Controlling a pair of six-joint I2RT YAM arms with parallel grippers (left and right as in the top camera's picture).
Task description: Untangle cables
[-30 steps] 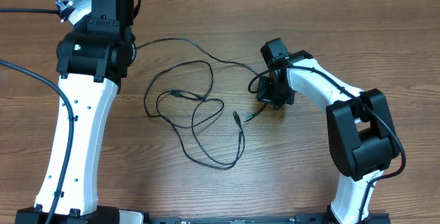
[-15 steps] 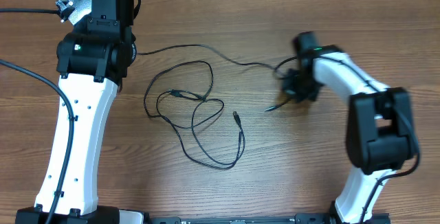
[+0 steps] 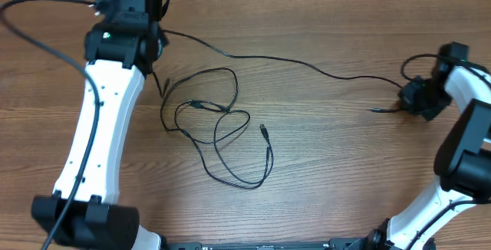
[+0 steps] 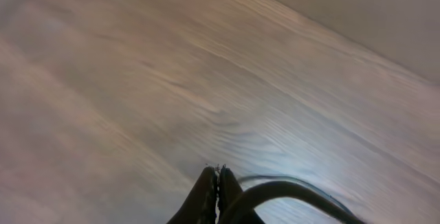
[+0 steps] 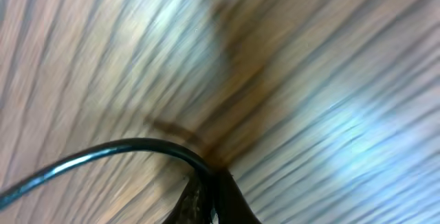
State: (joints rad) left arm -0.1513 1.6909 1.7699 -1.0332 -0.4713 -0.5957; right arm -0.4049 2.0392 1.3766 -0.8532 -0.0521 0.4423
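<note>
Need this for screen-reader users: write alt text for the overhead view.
A thin black cable runs nearly straight across a wooden table, held near its ends by the shut left gripper at upper left and the shut right gripper at far right. A looped tangle of cable lies at the table's centre, touched by neither gripper.

two arms [image 3: 100,143], two hands [image 4: 218,181], at least two cables [image 3: 198,104].
</note>
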